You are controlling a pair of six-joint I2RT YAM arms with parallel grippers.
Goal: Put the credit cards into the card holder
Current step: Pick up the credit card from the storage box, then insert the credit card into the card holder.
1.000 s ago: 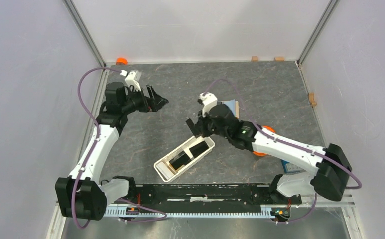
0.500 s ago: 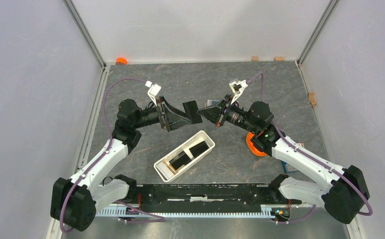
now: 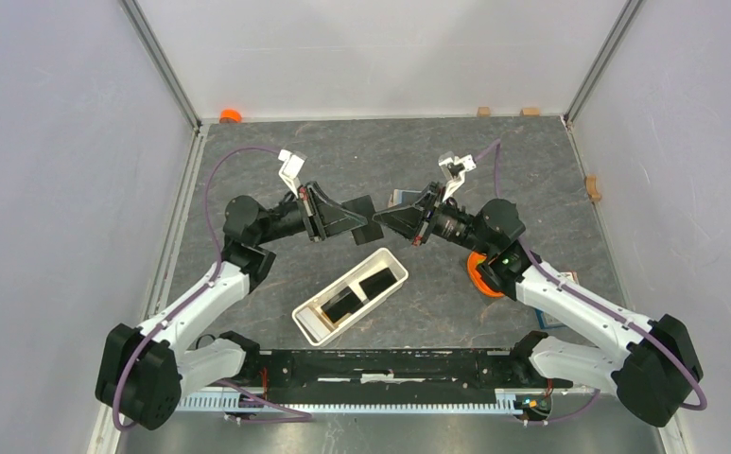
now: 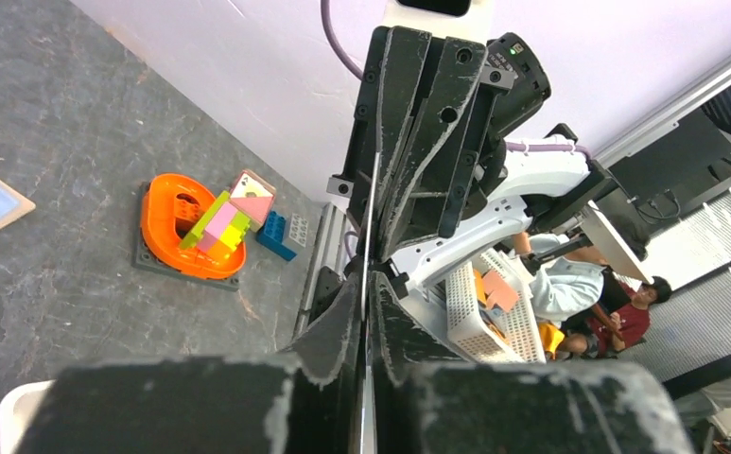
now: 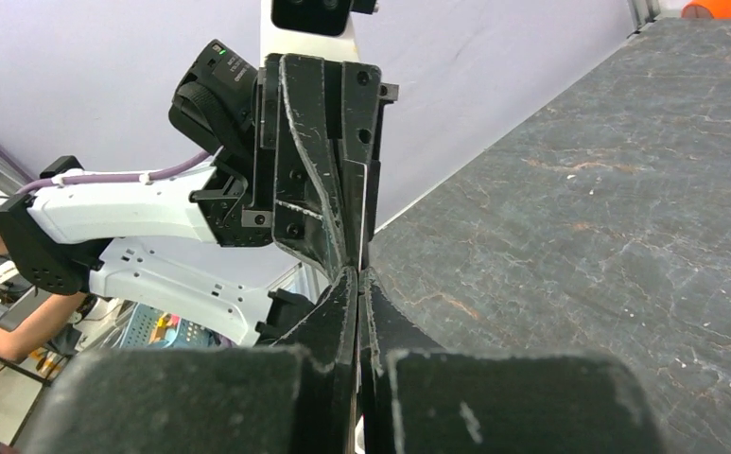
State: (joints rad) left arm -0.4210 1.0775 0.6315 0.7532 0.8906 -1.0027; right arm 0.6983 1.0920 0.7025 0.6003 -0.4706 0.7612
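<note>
— Fingers (image 4: 335, 331) of your left gripper (image 3: 361, 219) are pressing almost together, and they are gripping a thin black credit card (image 3: 368, 233) by one edge. On the left wrist camera the card is showing only as a pale sliver running out from between them.

— Your right gripper (image 3: 384, 221) is meeting the left one tip to tip. Its fingers (image 5: 331, 312) are sitting fully closed, and they are pinching the opposite edge of that same card. Both of your grippers are holding the one card between them.

— That card is hanging in the air just beyond the far end of the card holder (image 3: 310, 331). It is not touching the holder.

— The card holder is lying at a slant on the dark stone-patterned table (image 3: 531, 170), with its near end pointing toward your left arm's base. Two more black cards (image 3: 342, 305) are lying flat inside the holder, end to end, one toward each end.

— To the right of the card holder, an orange bowl (image 4: 158, 203) of coloured blocks is sitting near it. In the overhead view your right arm is covering most of that bowl.
</note>
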